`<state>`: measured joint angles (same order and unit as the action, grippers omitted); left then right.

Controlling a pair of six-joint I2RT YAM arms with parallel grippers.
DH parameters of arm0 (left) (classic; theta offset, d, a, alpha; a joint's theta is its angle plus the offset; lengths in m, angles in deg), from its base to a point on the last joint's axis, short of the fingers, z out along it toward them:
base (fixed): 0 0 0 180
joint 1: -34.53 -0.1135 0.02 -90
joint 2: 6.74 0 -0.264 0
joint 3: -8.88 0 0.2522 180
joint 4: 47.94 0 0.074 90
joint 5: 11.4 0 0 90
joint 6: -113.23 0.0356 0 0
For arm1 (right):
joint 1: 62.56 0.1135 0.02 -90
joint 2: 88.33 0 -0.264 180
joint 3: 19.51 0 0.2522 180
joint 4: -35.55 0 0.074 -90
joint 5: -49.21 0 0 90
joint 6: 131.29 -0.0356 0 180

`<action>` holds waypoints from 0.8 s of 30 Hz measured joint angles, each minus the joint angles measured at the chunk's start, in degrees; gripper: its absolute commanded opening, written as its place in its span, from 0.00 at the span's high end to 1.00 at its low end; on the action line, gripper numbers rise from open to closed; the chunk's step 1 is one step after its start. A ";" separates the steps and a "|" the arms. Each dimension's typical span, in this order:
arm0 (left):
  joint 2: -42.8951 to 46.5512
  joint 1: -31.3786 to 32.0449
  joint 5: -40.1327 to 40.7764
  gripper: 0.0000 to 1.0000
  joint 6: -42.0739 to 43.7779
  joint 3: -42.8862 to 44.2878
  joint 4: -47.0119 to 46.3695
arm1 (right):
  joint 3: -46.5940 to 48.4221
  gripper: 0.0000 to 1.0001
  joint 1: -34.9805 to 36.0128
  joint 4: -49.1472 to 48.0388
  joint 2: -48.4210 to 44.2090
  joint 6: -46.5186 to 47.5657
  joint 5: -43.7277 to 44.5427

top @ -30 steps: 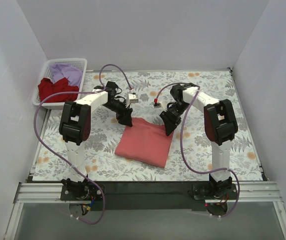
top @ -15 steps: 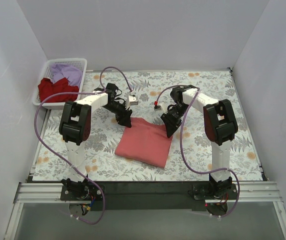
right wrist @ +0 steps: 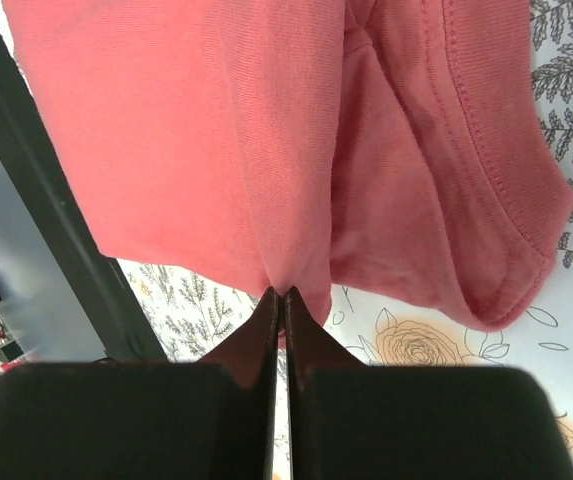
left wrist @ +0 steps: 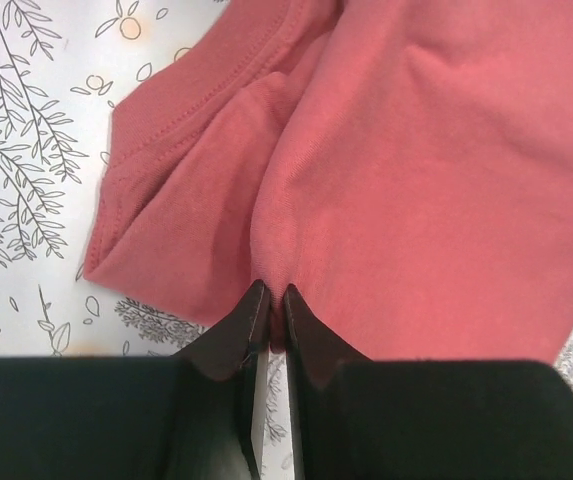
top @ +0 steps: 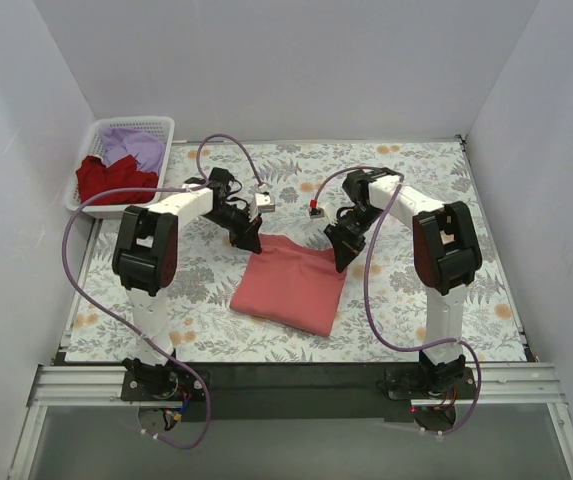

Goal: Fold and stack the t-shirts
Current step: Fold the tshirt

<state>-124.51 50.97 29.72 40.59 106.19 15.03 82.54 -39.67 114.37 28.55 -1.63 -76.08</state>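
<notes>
The left end effector (top: 251, 238) has its two black fingers drawn together on a pinch of fabric at the far-left corner of the large coral-red soft fabric t-shirt (top: 291, 285). The right end effector (top: 345, 258) is clamped the same way on the far-right corner. Each wrist view shows a small ridge of cloth gathered at the fingertips (left wrist: 246, 320).

The grey-and-orange floral cloth (top: 416, 170) covers the worktop. The coral-red shirt lies on it as a rough, partly folded rectangle in the middle, between the two arms. The white lattice plastic basket (top: 96, 140) stands at the far-left corner, well apart, with the darker red crumpled t-shirt (top: 106, 180) and the lavender crumpled t-shirt (top: 136, 148) inside.

The step in hand looks like a small shift of the folded shirt, drawing it by its far corners toward the far side. To do it well, raise both corners together and level, just clear of the cloth. Keep the edge between them lightly taut without stretching it, then draw it a little toward the far side, keeping the shirt flat and square.

Both grips are thin, so a quick or uneven pull could slip one corner. How many layers each pinch holds cannot be told. The stitched hem (left wrist: 166, 130) lies loose beside the left grip and may trail or bunch.
</notes>
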 measured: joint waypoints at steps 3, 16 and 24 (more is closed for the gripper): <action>2.47 0.00 -0.28 1.00 -0.22 -1.07 0.11 | -0.02 0.99 0.07 0.02 -0.66 -0.11 0.00; 6.40 -0.76 -1.25 1.00 -2.84 2.38 -1.29 | 6.19 0.99 -0.94 3.06 -2.69 1.27 3.41; -8.79 -1.81 0.09 1.00 -7.45 10.51 -8.61 | 17.44 0.99 -4.39 1.03 14.49 2.54 5.77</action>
<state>-133.30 49.16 29.81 33.14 116.70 6.42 99.98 -44.06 115.40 43.04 0.91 -70.31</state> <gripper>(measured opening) 0.073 0.028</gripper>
